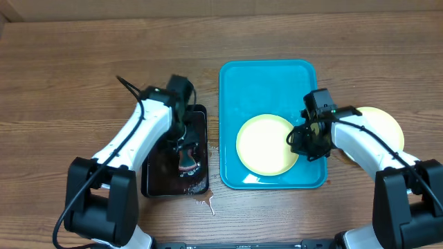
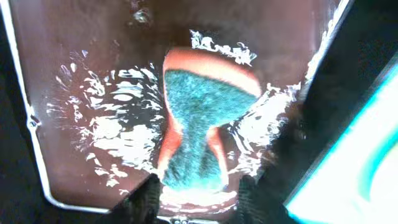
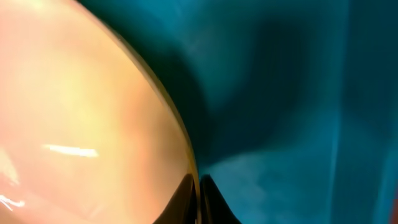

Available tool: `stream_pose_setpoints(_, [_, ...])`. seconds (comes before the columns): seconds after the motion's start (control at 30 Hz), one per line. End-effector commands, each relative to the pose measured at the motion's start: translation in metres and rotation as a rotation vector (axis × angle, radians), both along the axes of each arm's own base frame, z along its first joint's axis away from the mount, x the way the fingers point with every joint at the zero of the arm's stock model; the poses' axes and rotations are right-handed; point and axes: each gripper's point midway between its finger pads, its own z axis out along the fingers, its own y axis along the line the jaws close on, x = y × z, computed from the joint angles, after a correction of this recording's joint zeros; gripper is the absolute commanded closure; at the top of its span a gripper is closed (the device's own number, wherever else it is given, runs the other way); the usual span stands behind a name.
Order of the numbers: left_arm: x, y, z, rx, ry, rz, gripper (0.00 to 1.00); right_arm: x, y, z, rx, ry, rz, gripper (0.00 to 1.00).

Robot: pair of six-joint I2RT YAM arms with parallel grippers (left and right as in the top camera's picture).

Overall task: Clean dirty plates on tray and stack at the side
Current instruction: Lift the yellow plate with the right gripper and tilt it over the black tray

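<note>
One pale yellow-green plate [image 1: 263, 145] lies flat inside the turquoise tray [image 1: 266, 76], in the half of the tray nearer the robot, and its edge comes close to the tray's near rim. The right fingers [image 3: 212, 202] are pinched together on this plate's rim, on the side towards the tray's right wall. The wrist view shows the rim caught between the two tips, with the tray's blue floor beside them. The half of the tray farther from the robot holds nothing but a wet sheen.

A second plate [image 1: 384, 124] sits on the table [image 1: 69, 69] just outside the tray's right rim, partly covered by the right arm. Whether more plates lie under it cannot be told.

On the other side, just beyond the tray's left rim, stands a black tray [image 1: 156, 183] holding shallow water [image 2: 93, 124]. In it lies a sponge [image 2: 199, 118], green scouring face up over an orange body and pinched in at its middle. The left fingers [image 2: 144, 200] are parted, one on each side of the sponge's end; whether they touch it cannot be told. A small puddle [image 1: 205, 203] lies on the table off the tray's near left corner.
</note>
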Motion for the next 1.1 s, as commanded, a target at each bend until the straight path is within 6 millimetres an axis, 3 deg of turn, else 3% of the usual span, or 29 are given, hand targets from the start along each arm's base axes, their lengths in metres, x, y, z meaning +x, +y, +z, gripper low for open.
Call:
stream_pose_setpoints(0.0, [0.021, 0.000, 0.041, -0.112, -0.102, 0.019, 0.52, 0.031, -0.004, 0.048, -0.036, -0.135, 0.005, 0.96])
stream_pose_setpoints(0.13, [0.033, 0.024, 0.082, -0.124, -0.201, 0.051, 0.45, 0.042, 0.008, 0.088, -0.053, -0.197, 0.086, 0.96])
stream_pose_setpoints(0.2, [0.040, 0.039, 0.109, -0.121, -0.268, 0.067, 0.34, 0.048, 0.017, 0.107, -0.093, -0.239, 0.124, 0.96])
stream_pose_setpoints(0.27, [0.046, 0.052, 0.134, -0.120, -0.332, 0.094, 0.06, 0.055, 0.033, 0.127, -0.123, -0.302, 0.196, 0.96])
stream_pose_setpoints(0.3, [0.047, 0.061, 0.147, -0.116, -0.365, 0.115, 0.00, 0.057, 0.043, 0.135, -0.130, -0.333, 0.244, 0.96])
stream_pose_setpoints(0.47, [0.050, 0.092, 0.189, -0.102, -0.475, 0.200, 0.00, 0.062, 0.094, 0.166, -0.235, -0.514, 0.408, 0.96])
stream_pose_setpoints(0.63, [0.047, 0.114, 0.195, -0.051, -0.496, 0.253, 0.00, 0.046, 0.146, 0.181, -0.296, -0.662, 0.527, 0.96])
stream_pose_setpoints(0.73, [0.047, 0.118, 0.192, -0.029, -0.485, 0.257, 0.00, 0.036, 0.172, 0.191, -0.316, -0.744, 0.574, 0.96])
stream_pose_setpoints(1.07, [0.050, 0.118, 0.186, -0.030, -0.467, 0.258, 0.00, 0.017, 0.208, 0.211, -0.463, -0.946, 0.596, 0.96])
